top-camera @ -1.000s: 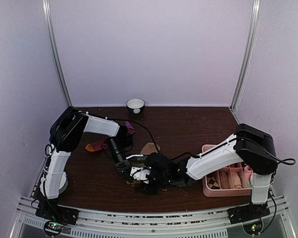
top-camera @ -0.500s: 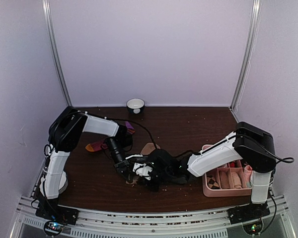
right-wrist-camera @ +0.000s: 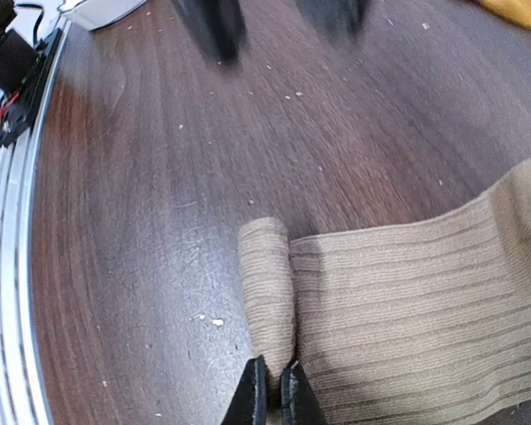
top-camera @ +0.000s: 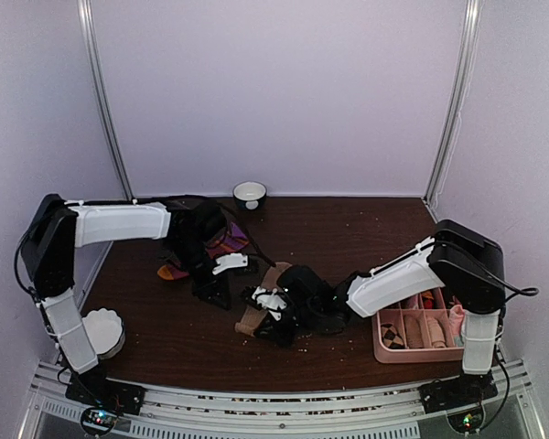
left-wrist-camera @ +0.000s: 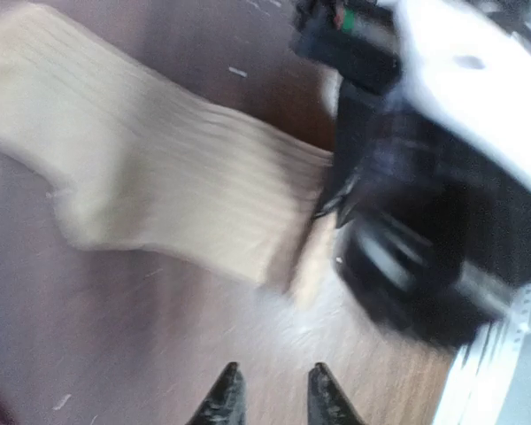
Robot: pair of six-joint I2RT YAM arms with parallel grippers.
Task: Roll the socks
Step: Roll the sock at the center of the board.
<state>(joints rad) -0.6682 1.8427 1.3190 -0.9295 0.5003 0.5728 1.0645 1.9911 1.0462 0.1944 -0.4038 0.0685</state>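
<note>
The tan sock (top-camera: 273, 277) lies flat on the dark table; it shows in the left wrist view (left-wrist-camera: 150, 168) and the right wrist view (right-wrist-camera: 416, 301). Its near end is folded into a small roll (right-wrist-camera: 265, 283). My right gripper (right-wrist-camera: 270, 394) is shut on that roll, at the sock's near end (top-camera: 263, 311). My left gripper (left-wrist-camera: 274, 403) is open and empty, above bare table just left of the sock (top-camera: 216, 291). The dark red sock (top-camera: 227, 243) with its orange end (top-camera: 170, 272) lies behind the left gripper, partly hidden by the arm.
A pink divided tray (top-camera: 382, 346) with small rolled socks stands at the right. A white bowl (top-camera: 250, 193) sits at the back edge. A white fluted dish (top-camera: 102, 331) sits at the near left. Crumbs dot the table.
My left gripper has let go, drawn back and to the left away from the sock's near end. My right gripper has shifted slightly back, and closed on the rolled end.
</note>
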